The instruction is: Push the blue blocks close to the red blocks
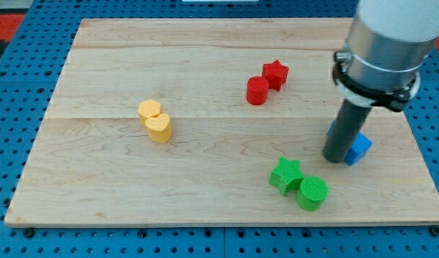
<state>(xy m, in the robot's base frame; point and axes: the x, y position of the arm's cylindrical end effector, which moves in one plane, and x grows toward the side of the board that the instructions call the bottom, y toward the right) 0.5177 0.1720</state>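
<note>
My tip point(335, 159) seemingly against blue block point(360, 148)

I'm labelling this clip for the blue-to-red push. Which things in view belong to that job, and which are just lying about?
In the job:
blue block, partly hidden behind the rod
red star block
red cylinder block
my tip, against the blue block's left

Lying about:
two yellow heart-like blocks
green star block
green cylinder block
</note>
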